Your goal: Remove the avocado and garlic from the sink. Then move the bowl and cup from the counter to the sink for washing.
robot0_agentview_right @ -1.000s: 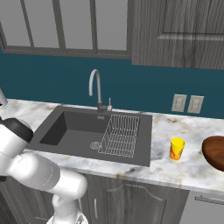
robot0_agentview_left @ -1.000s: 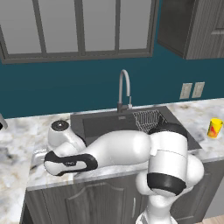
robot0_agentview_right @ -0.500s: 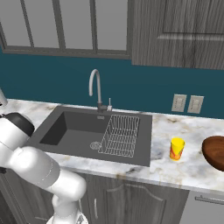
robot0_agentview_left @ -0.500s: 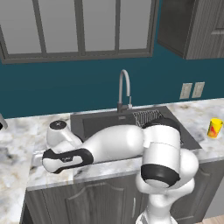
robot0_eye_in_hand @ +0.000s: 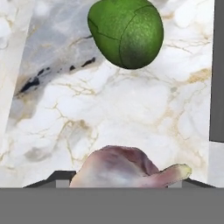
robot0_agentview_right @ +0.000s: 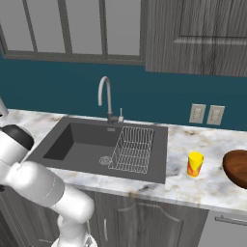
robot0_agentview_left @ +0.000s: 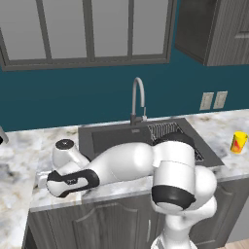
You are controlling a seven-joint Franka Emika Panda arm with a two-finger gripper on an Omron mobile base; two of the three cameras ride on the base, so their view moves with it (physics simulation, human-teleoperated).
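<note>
In the hand view the dark-green avocado (robot0_eye_in_hand: 126, 33) lies on the marble counter, ahead of my gripper (robot0_eye_in_hand: 118, 183). The pale pinkish garlic (robot0_eye_in_hand: 122, 168) sits between the finger tips, close to the camera and just above the marble; the gripper is shut on it. My arm reaches left across the front of the dark-grey sink (robot0_agentview_left: 116, 138), and the hand (robot0_agentview_left: 68, 180) hangs over the counter left of the basin. The yellow cup (robot0_agentview_right: 195, 164) stands on the counter right of the sink (robot0_agentview_right: 87, 140). Beyond it, the brown bowl (robot0_agentview_right: 237, 166) is cut by the frame's right edge.
A curved steel faucet (robot0_agentview_right: 105, 96) rises behind the basin, and a wire rack (robot0_agentview_right: 132, 149) fills its right half. The counter's front edge runs just below my hand. A dark strip (robot0_eye_in_hand: 217, 70) borders the marble on the right of the hand view.
The hand has drifted a little to the left over the counter, and the elbow has swung slightly left with it. Cup and bowl have stayed put.
</note>
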